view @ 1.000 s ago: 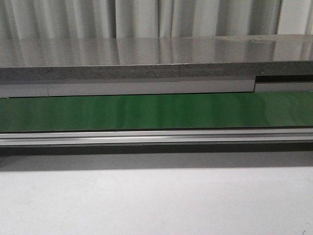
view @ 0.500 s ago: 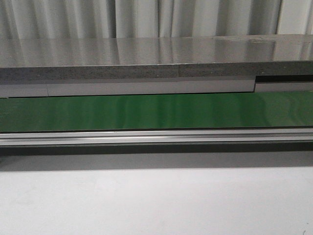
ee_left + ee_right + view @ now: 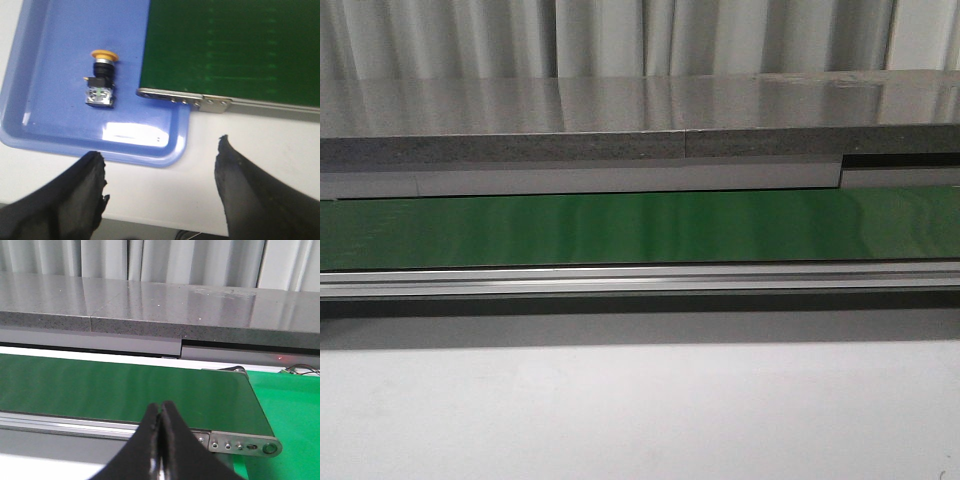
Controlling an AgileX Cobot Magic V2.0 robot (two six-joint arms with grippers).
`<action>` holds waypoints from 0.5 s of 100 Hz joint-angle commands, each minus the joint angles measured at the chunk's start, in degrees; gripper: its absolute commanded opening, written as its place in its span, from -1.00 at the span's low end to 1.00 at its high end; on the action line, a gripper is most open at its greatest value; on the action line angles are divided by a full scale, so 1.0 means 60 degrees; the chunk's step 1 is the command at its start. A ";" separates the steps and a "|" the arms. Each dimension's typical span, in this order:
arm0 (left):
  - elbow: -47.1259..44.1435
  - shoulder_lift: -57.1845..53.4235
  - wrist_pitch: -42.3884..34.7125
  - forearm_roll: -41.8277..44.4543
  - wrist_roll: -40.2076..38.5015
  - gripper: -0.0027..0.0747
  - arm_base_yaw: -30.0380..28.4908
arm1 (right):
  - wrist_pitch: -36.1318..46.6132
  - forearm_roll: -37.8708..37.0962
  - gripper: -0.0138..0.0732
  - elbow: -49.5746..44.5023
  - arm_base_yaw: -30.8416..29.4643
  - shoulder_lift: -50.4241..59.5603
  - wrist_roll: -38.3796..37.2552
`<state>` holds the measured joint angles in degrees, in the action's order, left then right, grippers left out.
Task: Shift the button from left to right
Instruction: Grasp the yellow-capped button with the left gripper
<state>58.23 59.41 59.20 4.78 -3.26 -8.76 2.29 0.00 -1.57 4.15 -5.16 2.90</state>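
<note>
One button [image 3: 101, 80], lying on its side in the blue tray [image 3: 55, 40], upper left of the left wrist frame beside the green conveyor belt [image 3: 230, 50]; long axis near vertical in frame, yellow cap toward the top edge, black body toward the fingers. Left gripper [image 3: 160, 192] spread wide, empty, clear of the tray's near rim, button up and left of its gap; evidently the nearer arm. Right gripper [image 3: 161, 440] closed, fingers touching, empty, facing the belt end; no button in its frame
</note>
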 commanded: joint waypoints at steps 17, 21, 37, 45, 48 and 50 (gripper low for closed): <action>0.1511 0.2108 -0.0531 0.0098 0.0170 0.26 -0.0980 | 0.0732 -0.0054 -0.84 0.0133 -0.0024 -0.0048 0.0044; 0.1664 0.2428 -0.0578 0.0098 0.0209 0.26 -0.1053 | 0.0732 -0.0054 -0.84 0.0133 -0.0024 -0.0048 0.0044; 0.2253 0.3919 -0.0600 0.0116 0.0245 0.26 -0.1328 | 0.0732 -0.0054 -0.84 0.0133 -0.0024 -0.0048 0.0044; 0.2510 0.4668 -0.0697 0.0116 0.0245 0.26 -0.1410 | 0.0732 -0.0054 -0.84 0.0133 -0.0024 -0.0048 0.0044; 0.2601 0.4910 -0.0721 0.0116 0.0245 0.26 -0.1454 | 0.0732 -0.0054 -0.84 0.0133 -0.0024 -0.0048 0.0044; 0.2666 0.5080 -0.0744 0.0116 0.0245 0.26 -0.1467 | 0.0732 -0.0054 -0.84 0.0133 -0.0024 -0.0048 0.0044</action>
<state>71.08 87.99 57.14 5.24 -1.96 -16.93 2.29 0.00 -1.57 4.15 -5.16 2.90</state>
